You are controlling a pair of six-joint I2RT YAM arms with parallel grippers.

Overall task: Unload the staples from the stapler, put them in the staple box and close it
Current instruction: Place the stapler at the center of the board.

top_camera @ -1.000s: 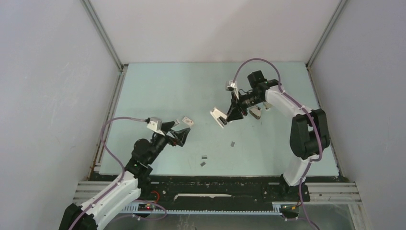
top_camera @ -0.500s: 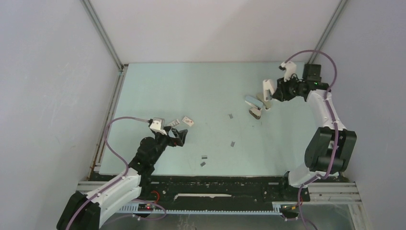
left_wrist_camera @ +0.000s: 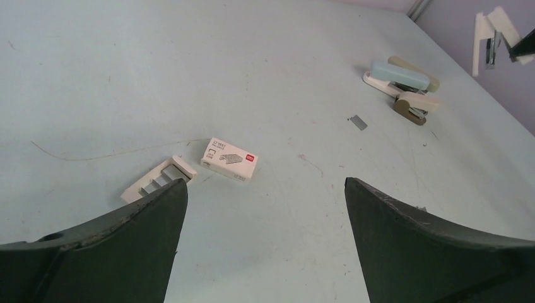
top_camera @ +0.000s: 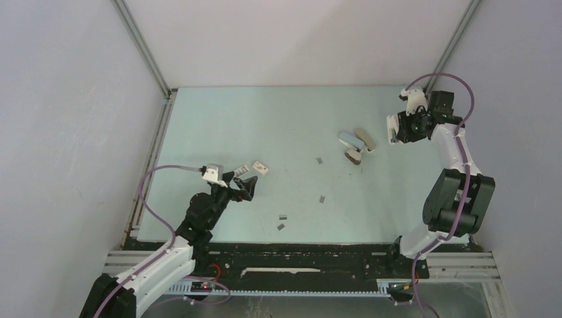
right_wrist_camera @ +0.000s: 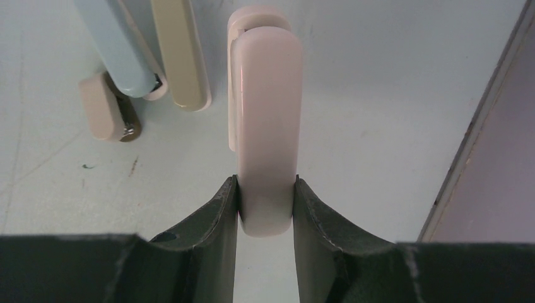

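Jaws of the right end effector point(right_wrist_camera: 265, 184) clamp a whitish stapler point(right_wrist_camera: 265, 113); the pale-blue stapler point(right_wrist_camera: 117, 44) lies nearby, untouched.

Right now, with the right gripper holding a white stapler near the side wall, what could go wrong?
The right gripper pinches only one end of the white stapler, so it could pivot or slip out. It also hangs close to the side wall; a swing might knock it there.

The stapler point(top_camera: 346, 139) lies right of the staples point(top_camera: 319, 160).
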